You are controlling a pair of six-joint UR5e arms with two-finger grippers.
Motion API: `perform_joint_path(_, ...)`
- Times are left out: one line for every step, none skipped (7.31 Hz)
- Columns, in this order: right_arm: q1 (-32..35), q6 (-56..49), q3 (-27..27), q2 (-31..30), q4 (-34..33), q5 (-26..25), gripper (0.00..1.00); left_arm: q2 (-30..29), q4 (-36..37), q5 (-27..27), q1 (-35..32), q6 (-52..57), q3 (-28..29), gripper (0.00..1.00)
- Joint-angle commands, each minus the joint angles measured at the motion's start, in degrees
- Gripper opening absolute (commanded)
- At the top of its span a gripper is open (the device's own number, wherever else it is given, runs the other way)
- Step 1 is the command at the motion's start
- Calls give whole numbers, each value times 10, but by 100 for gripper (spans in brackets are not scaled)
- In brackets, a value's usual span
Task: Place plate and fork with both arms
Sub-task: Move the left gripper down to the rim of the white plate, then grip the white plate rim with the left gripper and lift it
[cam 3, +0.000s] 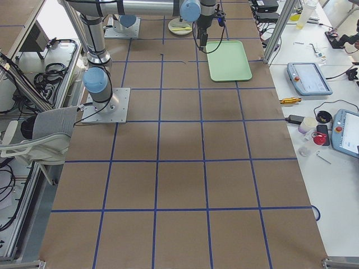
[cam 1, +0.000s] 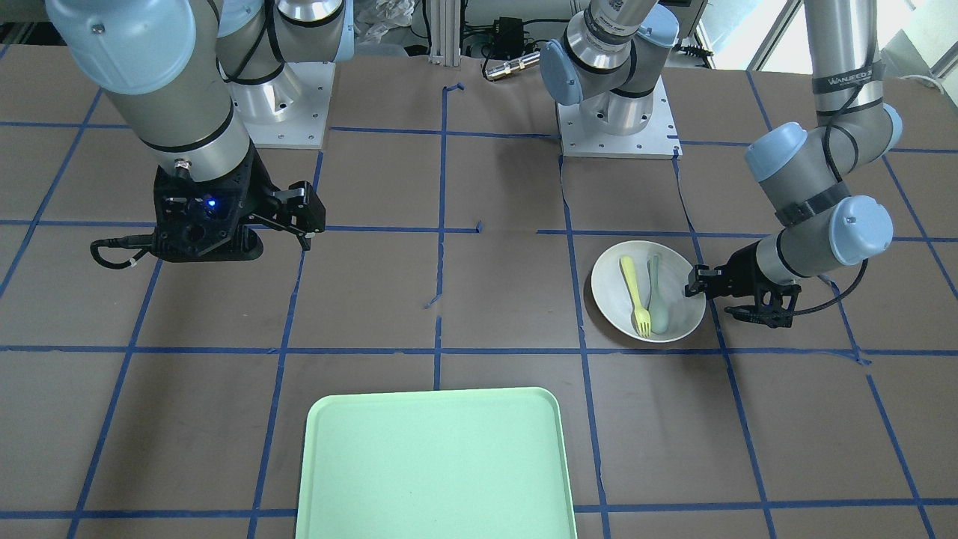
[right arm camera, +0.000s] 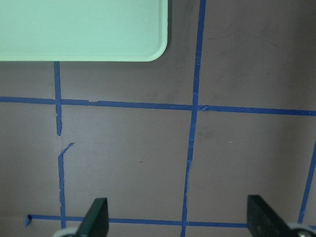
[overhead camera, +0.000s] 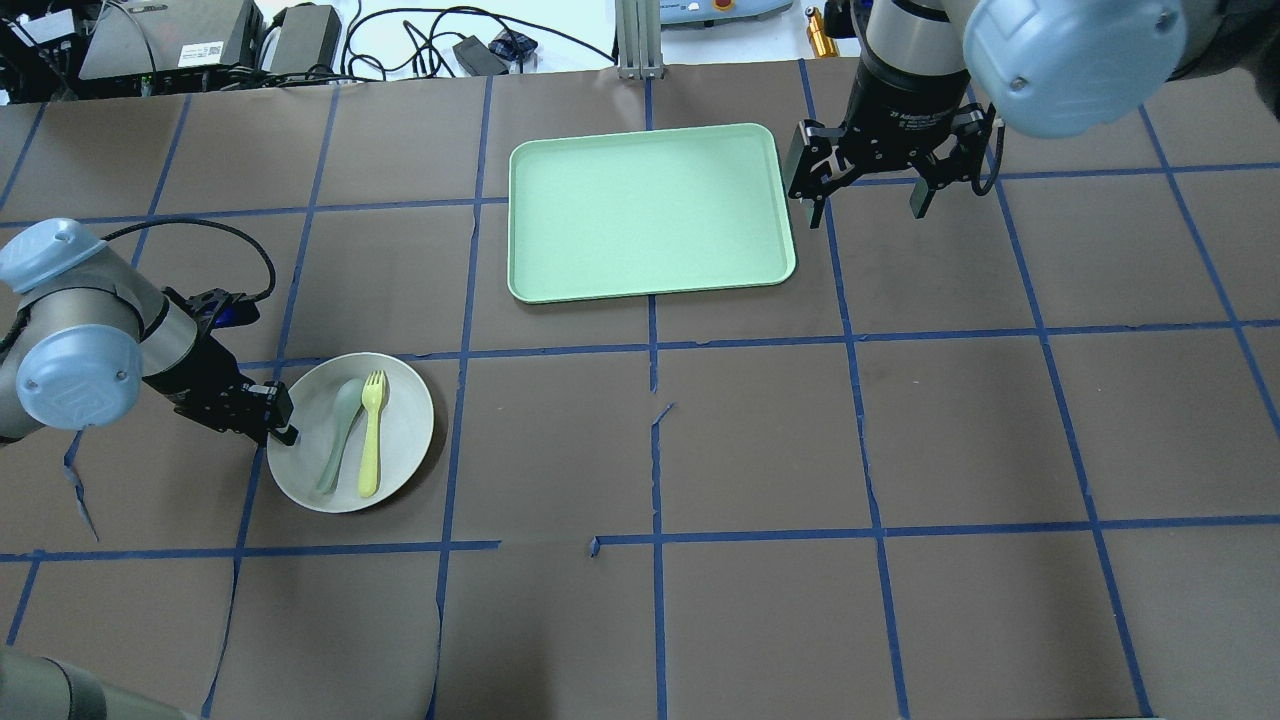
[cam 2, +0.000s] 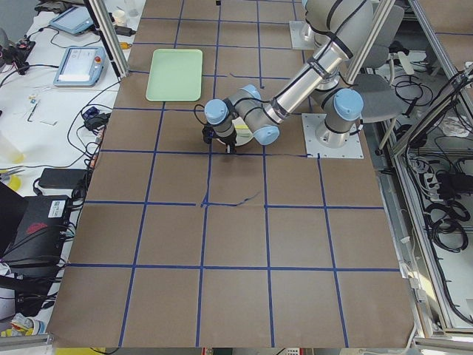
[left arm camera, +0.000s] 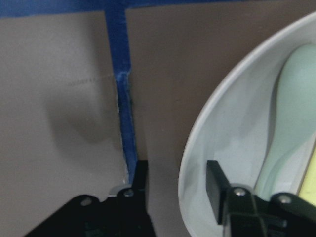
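Note:
The off-white plate (overhead camera: 405, 440) lies on the table at the robot's left, on the right in the front view (cam 1: 614, 288). The pale-yellow fork (overhead camera: 371, 440) lies in it beside a grey-green spoon (overhead camera: 338, 437). My left gripper (overhead camera: 277, 422) is low at the plate's left rim. In the left wrist view its fingers (left arm camera: 140, 180) stand apart, one outside the rim and one inside the plate (left arm camera: 222, 143), with a gap showing; it is open. My right gripper (overhead camera: 868, 195) hangs open and empty above the table, just right of the tray.
The mint-green tray (overhead camera: 650, 210) lies at the far middle of the table, its corner in the right wrist view (right arm camera: 84, 29). Blue tape lines cross the brown table cover. The arm bases (cam 1: 617, 127) stand at the robot's side.

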Motion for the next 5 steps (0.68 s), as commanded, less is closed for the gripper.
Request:
perform_joint_path(-1, -1, -1, 0, 0, 0, 100, -1, -5, 0, -3, 5, 4, 0)
perform_joint_path(-1, -1, -1, 0, 0, 0, 100, 3, -10, -12, -4, 4, 18, 0)
perform_joint_path(-2, -2, -2, 0, 0, 0, 100, 9, -68, -59, -4, 3, 60, 0)
perform_joint_path(-2, -2, -2, 0, 0, 0, 100, 9, -145, -85, -13, -5, 126, 0)
perform_joint_path(-2, -2, -2, 0, -5, 0, 100, 3, -209, -104, -31, -37, 189, 0)
